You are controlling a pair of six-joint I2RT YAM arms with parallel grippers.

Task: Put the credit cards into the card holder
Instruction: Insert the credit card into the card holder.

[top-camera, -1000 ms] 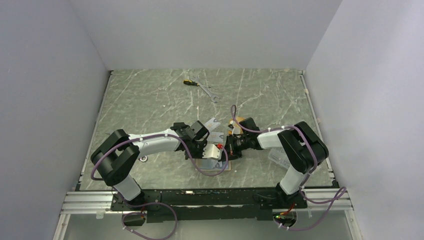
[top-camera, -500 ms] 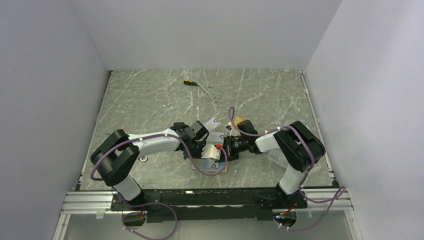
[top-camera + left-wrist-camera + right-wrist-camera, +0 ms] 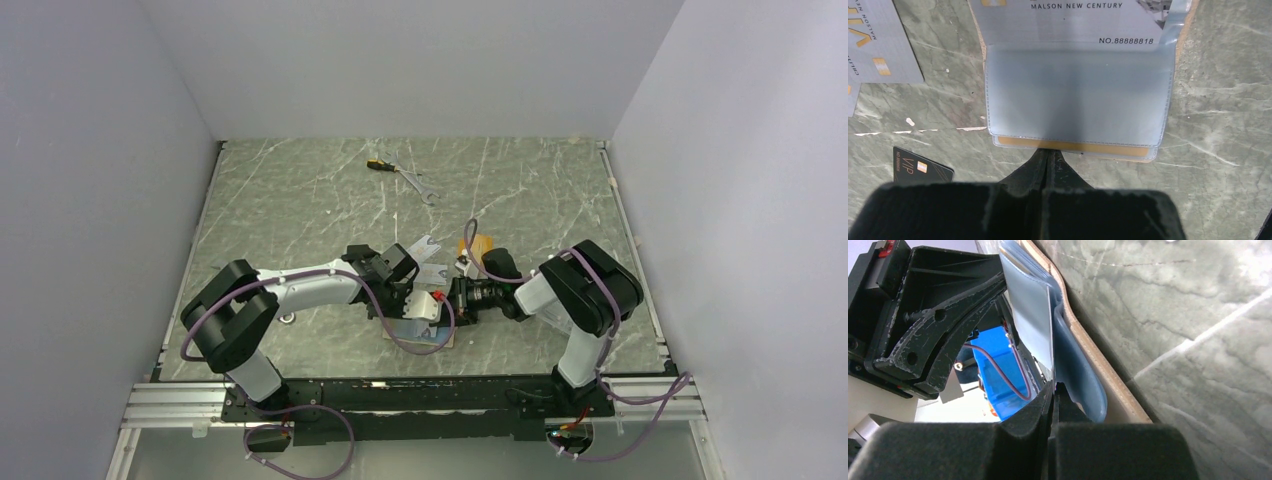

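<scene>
The tan card holder [image 3: 1078,95] lies open on the table, its grey-blue pocket up. A silver credit card [image 3: 1073,15] sticks out of the pocket's far side. My left gripper [image 3: 1048,152] is shut, its tips touching the holder's near edge. Another silver card [image 3: 878,45] and a black card [image 3: 920,170] lie to the left. In the right wrist view my right gripper [image 3: 1054,386] is shut and rolled sideways at the holder's end [image 3: 1083,375]. A thin grey-blue leaf [image 3: 1033,315] ends right at its tips. From above, both grippers meet over the holder [image 3: 435,335]; an orange card [image 3: 478,243] lies behind.
A wrench [image 3: 420,187] and a small screwdriver [image 3: 377,163] lie near the back of the marble table [image 3: 300,210]. A small metal ring [image 3: 288,317] sits beside the left arm. White walls close in the table on three sides.
The right arm has folded in a little, turning its shut gripper in place at the holder. The left gripper has stayed shut.
</scene>
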